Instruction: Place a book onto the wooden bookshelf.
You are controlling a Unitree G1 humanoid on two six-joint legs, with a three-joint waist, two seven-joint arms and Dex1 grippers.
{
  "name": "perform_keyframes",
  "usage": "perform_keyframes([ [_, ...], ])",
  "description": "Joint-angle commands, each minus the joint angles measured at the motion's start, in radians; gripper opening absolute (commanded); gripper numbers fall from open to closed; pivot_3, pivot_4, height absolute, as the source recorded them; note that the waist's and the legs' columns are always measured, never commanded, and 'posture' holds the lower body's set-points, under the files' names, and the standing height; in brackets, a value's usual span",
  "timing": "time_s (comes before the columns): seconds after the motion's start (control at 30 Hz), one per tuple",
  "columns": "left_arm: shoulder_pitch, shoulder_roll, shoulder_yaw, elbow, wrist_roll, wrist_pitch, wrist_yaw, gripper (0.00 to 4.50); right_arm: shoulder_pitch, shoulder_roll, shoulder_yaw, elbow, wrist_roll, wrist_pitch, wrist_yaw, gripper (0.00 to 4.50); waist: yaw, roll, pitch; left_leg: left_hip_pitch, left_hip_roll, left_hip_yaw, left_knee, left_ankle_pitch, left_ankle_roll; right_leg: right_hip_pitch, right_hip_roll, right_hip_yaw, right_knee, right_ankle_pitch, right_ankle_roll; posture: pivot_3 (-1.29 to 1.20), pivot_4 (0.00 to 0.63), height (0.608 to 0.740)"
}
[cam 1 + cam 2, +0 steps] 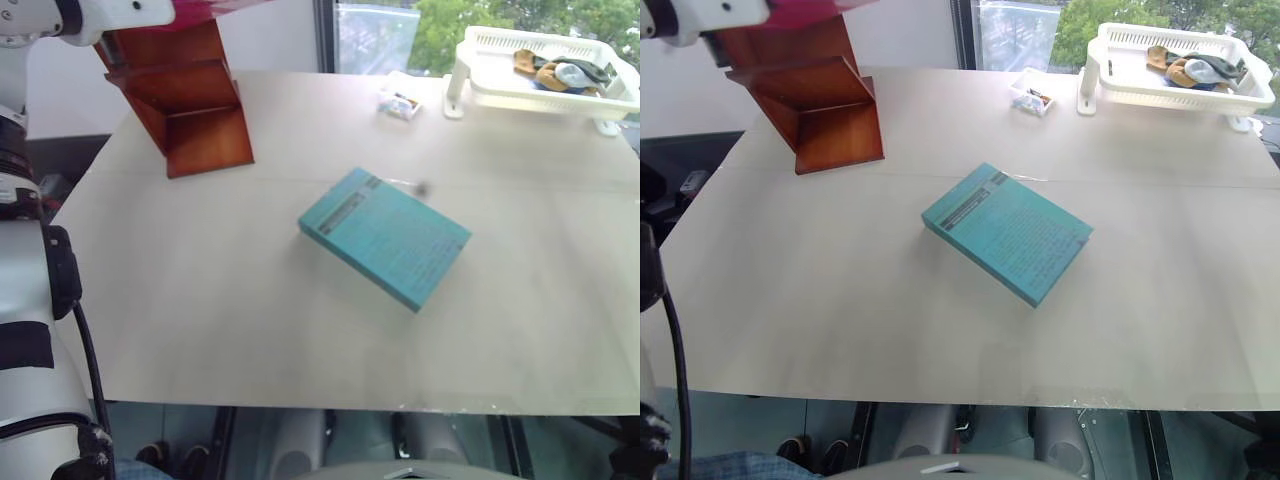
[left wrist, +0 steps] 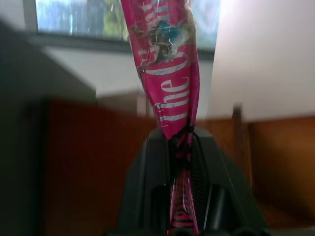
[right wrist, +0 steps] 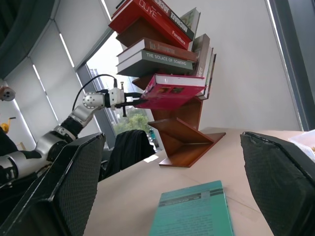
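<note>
The pink book (image 2: 170, 73) is pinched by its edge between the black fingers of my left gripper (image 2: 181, 147), which is shut on it. From the right wrist view, the left gripper (image 3: 136, 100) holds the book (image 3: 172, 91) roughly level at a middle tier of the wooden bookshelf (image 3: 184, 140); I cannot tell whether the book touches the tier. The bookshelf (image 1: 190, 110) stands at the table's far left corner, with the book's edge (image 1: 215, 6) just above it. My right gripper (image 3: 172, 147) is open with nothing between its fingers, high over the table.
A thick teal book (image 1: 385, 237) lies flat mid-table. A white basket tray (image 1: 500, 95) with small items stands at the far right, and a small packet (image 1: 400, 103) lies beside it. Several books (image 3: 157, 54) fill the shelf's upper tiers.
</note>
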Motion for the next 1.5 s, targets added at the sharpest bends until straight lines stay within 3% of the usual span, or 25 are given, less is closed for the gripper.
perform_keyframes([
  [0.03,-0.047,0.05,-0.023,0.015,0.074,0.038,0.015,0.09,-0.024,-0.004,-0.017,-0.015,0.005,-0.011,0.065,4.5,0.003,0.0,0.0,0.0,0.0,0.0,0.0,0.0,0.0,0.0,0.0,0.0,0.0,0.0,0.0,0.0,0.15,0.74],
  [0.67,-0.053,0.0,-0.072,0.097,0.13,0.069,-0.015,0.09,-0.115,0.015,-0.054,0.02,0.032,0.053,0.065,4.5,0.0,0.0,0.0,0.0,0.0,0.0,0.0,0.0,0.0,-0.001,0.0,0.0,0.001,0.0,0.0,0.0,0.15,0.74],
  [0.73,-0.055,0.002,-0.077,0.092,0.145,0.073,0.006,1.09,-0.121,0.017,-0.06,0.024,0.032,0.055,0.065,4.5,0.0,0.0,0.0,0.0,0.0,0.0,0.0,0.0,0.0,-0.001,0.0,0.0,0.001,0.0,0.0,0.0,0.15,0.74],
  [0.8,-0.059,0.003,-0.082,0.093,0.157,0.077,0.02,1.3,-0.118,0.016,-0.062,0.025,0.029,0.053,0.065,4.5,0.001,0.0,0.0,-0.001,0.0,0.0,0.0,0.0,0.0,-0.001,0.0,0.0,0.001,0.0,0.0,0.0,0.15,0.74],
  [0.83,-0.061,0.004,-0.083,0.095,0.16,0.08,0.021,2.02,-0.115,0.016,-0.063,0.026,0.026,0.052,0.065,4.5,0.001,0.0,0.0,-0.001,0.0,0.0,0.0,0.0,0.0,-0.001,0.0,0.0,0.001,0.0,0.0,0.0,0.15,0.74],
  [0.97,-0.062,0.003,-0.075,0.099,0.159,0.117,0.018,3.4,-0.106,0.017,-0.071,0.026,0.024,0.048,0.065,4.5,0.0,0.0,0.0,-0.001,0.0,0.0,0.0,0.0,0.0,-0.001,0.0,0.0,0.001,0.0,0.0,0.0,0.15,0.74],
  [1.0,-0.063,0.006,-0.077,0.102,0.162,0.123,0.018,3.96,-0.104,0.018,-0.073,0.025,0.022,0.046,0.065,4.5,0.0,0.0,0.0,-0.001,0.0,0.0,0.0,0.0,0.0,-0.001,0.0,0.0,0.001,0.0,0.0,0.0,0.15,0.74],
  [1.2,-0.057,0.022,-0.073,0.089,0.16,0.13,0.016,3.96,-0.093,0.018,-0.087,0.026,0.017,0.04,0.065,4.5,0.0,0.0,0.0,-0.001,0.0,0.0,0.0,0.0,0.0,-0.001,0.0,0.0,0.001,0.0,0.0,0.0,0.15,0.74],
  [1.33,-0.022,0.035,-0.028,0.075,0.086,0.138,-0.049,3.96,-0.083,0.01,-0.093,0.034,0.012,0.041,0.065,4.5,0.0,0.0,0.0,-0.001,0.0,0.0,0.0,0.0,0.0,-0.002,0.0,0.0,0.001,0.0,0.0,0.0,0.15,0.74],
  [1.43,0.045,0.022,0.082,0.023,-0.088,0.188,-0.178,3.96,-0.074,0.005,-0.1,0.042,0.011,0.045,0.065,4.5,-0.001,0.001,0.0,-0.001,0.0,0.001,0.0,0.0,0.0,-0.002,0.0,0.0,0.002,0.0,0.0,0.0,0.15,0.74],
  [1.5,0.126,-0.017,0.248,-0.115,-0.341,0.396,-0.33,3.96,-0.033,0.003,-0.095,0.025,-0.001,0.038,0.065,4.5,0.001,0.0,0.0,-0.001,0.001,0.0,0.0,0.0,0.0,-0.002,0.0,0.0,0.002,0.0,0.0,0.0,0.15,0.74],
])
